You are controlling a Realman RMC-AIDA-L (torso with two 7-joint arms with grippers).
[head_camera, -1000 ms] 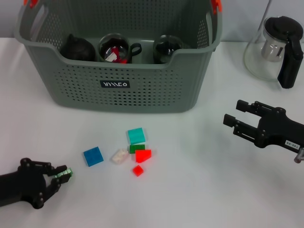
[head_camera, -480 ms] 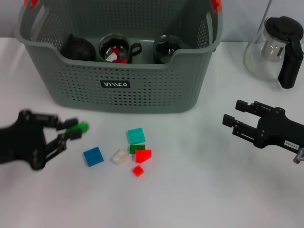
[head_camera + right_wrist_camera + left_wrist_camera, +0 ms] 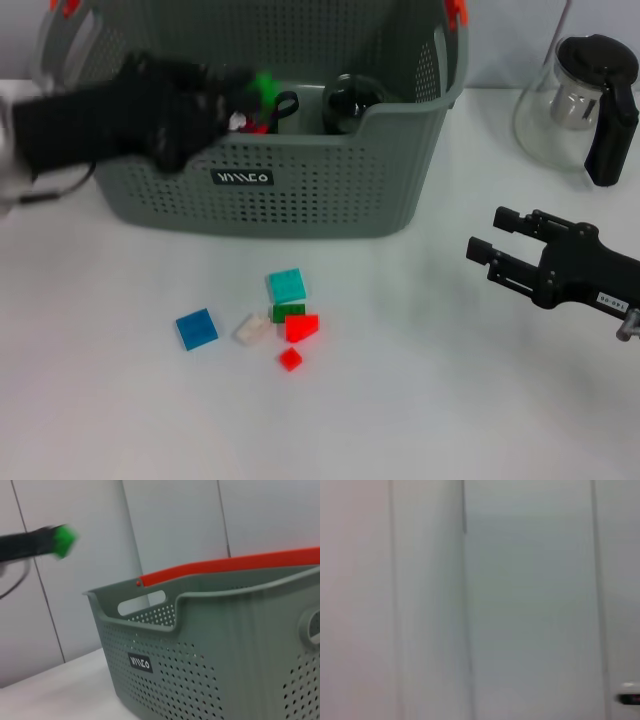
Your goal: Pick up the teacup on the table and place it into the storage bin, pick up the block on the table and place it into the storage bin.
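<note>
Nearest the robot, on the white table (image 3: 420, 420): small loose blocks clustered together, comprising a blue square block (image 3: 196, 328), a pale white block (image 3: 250, 329), a small red block (image 3: 290, 359), a larger red block (image 3: 301, 327) touching a dark green block (image 3: 285, 312), and a teal studded block (image 3: 287, 286). To the right, above the table and well apart from the cluster: black right gripper (image 3: 500, 250), jaws spread, nothing between them. Farther back: large grey-green perforated plastic storage bin (image 3: 300, 190) with orange handle clips and a black front label, seen also in the right wrist view (image 3: 210, 670). Over the bin's front left rim: black left gripper (image 3: 250, 88), blurred, jaws pinched on a small bright green block (image 3: 264, 82) held above the bin's interior; same block visible in the right wrist view (image 3: 63, 540), raised above the bin. Inside the bin: dark teacups, one (image 3: 352, 100) near the right side, others partly hidden behind the left arm. At far right rear: glass teapot with black lid and handle (image 3: 585, 100), standing on the table apart from the bin.
</note>
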